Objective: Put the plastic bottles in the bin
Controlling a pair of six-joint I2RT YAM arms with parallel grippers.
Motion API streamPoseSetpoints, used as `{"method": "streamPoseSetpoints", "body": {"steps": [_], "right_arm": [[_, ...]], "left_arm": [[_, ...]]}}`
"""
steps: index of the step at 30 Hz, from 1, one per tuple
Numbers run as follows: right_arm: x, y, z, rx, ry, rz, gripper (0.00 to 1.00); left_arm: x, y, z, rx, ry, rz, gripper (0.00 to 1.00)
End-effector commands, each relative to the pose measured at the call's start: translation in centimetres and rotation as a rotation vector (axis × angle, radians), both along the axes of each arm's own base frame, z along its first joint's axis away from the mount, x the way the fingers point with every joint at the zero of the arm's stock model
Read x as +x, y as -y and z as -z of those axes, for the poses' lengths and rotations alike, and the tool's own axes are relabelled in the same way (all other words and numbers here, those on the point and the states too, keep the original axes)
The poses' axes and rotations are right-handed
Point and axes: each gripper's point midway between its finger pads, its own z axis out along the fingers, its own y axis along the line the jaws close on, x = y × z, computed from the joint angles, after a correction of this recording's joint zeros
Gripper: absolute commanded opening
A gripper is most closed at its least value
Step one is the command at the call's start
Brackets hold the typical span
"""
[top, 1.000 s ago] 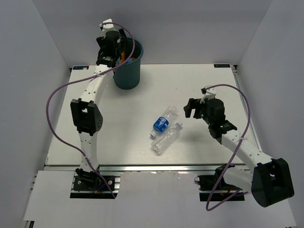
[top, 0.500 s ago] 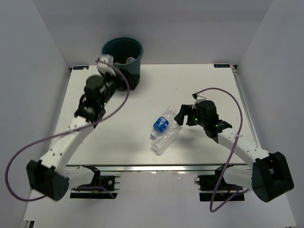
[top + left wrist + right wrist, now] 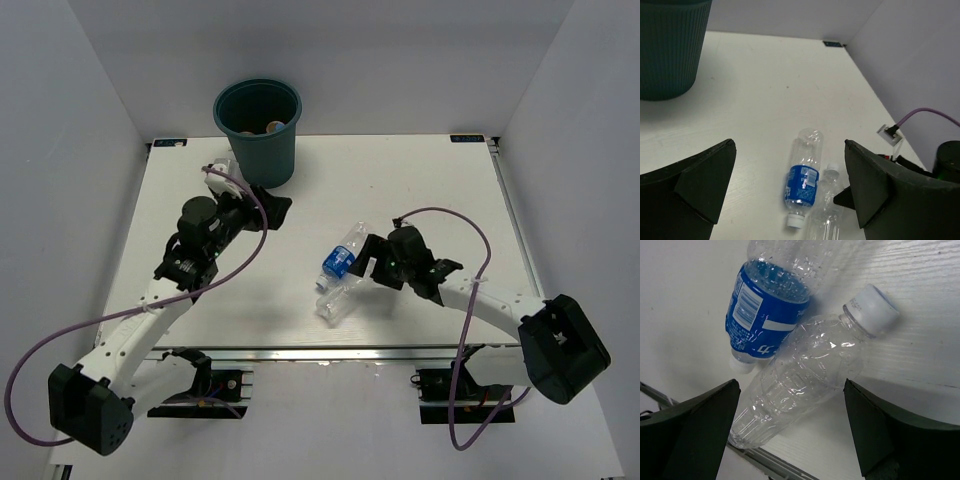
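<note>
top external shows something orange (image 3: 270, 127) already in the bin (image 3: 268, 160), while a blue-labelled bottle (image 3: 342, 257) and a plain bottle (image 3: 338, 300) lie touching on the table (image 3: 450, 180), so two look left to go, right pincer (image 3: 374, 257) spread open by them, left pincer (image 3: 272, 208) open, empty.

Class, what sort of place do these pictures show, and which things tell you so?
Probably a robotics lab test cell: a left arm and right arm bolted at a white table's edge, plain walls closing it in, a bin and bottles laid out.
</note>
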Motion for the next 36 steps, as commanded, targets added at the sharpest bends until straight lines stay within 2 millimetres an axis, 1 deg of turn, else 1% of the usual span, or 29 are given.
{"method": "streamPoseSetpoints", "body": {"steps": [1,4,5,8,10,14,15,16,18,21,22,24,25,26,27,28,30,31,32,33,34,35,36], "right_arm": [[1.5,0.0,-0.7,0.046,0.016,0.138,0.89],[1.7,0.4,-0.1,0.048,-0.006,0.194,0.89],[1.6,0.5,0.4,0.046,-0.019,0.207,0.89],[1.7,0.1,1.1,0.070,-0.043,0.233,0.89],[1.7,-0.1,1.9,0.054,-0.065,0.233,0.89],[1.7,-0.7,2.7,0.036,-0.093,0.221,0.89],[1.7,-0.7,2.9,0.032,-0.102,0.223,0.88],[1.6,-0.7,3.3,0.026,-0.113,0.227,0.83],[1.4,-0.7,3.6,0.032,-0.119,0.229,0.79],[1.5,-0.5,3.4,0.057,-0.100,0.250,0.72],[1.7,-0.4,2.8,0.070,-0.081,0.256,0.67],[2.1,0.3,2.2,0.056,-0.039,0.282,0.60],[2.2,0.7,1.5,0.050,-0.013,0.284,0.54],[2.3,1.0,1.2,0.043,0.000,0.294,0.51],[2.6,1.6,0.8,0.027,0.030,0.318,0.43],[2.6,2.1,0.0,0.029,0.056,0.325,0.39],[3.0,2.9,-0.9,0.011,0.108,0.340,0.32],[3.0,3.1,-2.1,0.034,0.151,0.339,0.27],[3.2,3.2,-2.8,0.043,0.183,0.335,0.26],[3.4,3.5,-4.5,0.057,0.246,0.330,0.24],[3.5,3.7,-5.3,0.064,0.279,0.328,0.23],[3.6,3.8,-6.2,0.074,0.320,0.322,0.23],[3.9,3.9,-8.3,0.086,0.396,0.302,0.23]], "left_arm": [[0.7,-0.2,1.6,0.033,-0.069,-0.024,0.98],[0.9,-0.1,2.1,0.036,-0.079,-0.022,0.98],[1.0,0.0,2.3,0.037,-0.081,-0.022,0.98],[1.1,0.0,2.5,0.044,-0.084,-0.019,0.98],[1.2,-0.1,2.5,0.046,-0.085,-0.028,0.98],[1.2,-0.2,2.8,0.051,-0.095,-0.034,0.98],[1.2,-0.3,3.0,0.053,-0.097,-0.038,0.98],[1.2,-0.3,3.0,0.054,-0.098,-0.041,0.98],[1.2,-0.5,2.9,0.055,-0.092,-0.050,0.98],[1.2,-0.7,2.8,0.055,-0.089,-0.059,0.98],[1.2,-0.7,2.7,0.056,-0.087,-0.059,0.98],[1.2,-0.7,2.8,0.056,-0.089,-0.058,0.98],[1.2,-0.7,2.9,0.057,-0.091,-0.056,0.98],[1.2,-0.6,3.0,0.058,-0.094,-0.055,0.98],[1.1,-0.4,3.1,0.058,-0.096,-0.041,0.98],[1.1,-0.3,3.2,0.059,-0.101,-0.033,0.98],[0.9,0.1,3.1,0.054,-0.096,-0.012,0.98],[0.7,0.5,3.2,0.052,-0.097,0.015,0.98],[0.5,0.8,3.0,0.044,-0.089,0.033,0.98],[0.4,1.1,2.9,0.042,-0.084,0.055,0.98],[0.1,1.5,2.9,0.041,-0.082,0.087,0.98],[-0.9,2.8,2.7,0.034,-0.073,0.183,0.98],[-2.2,4.2,2.6,0.016,-0.078,0.291,0.98]]}}
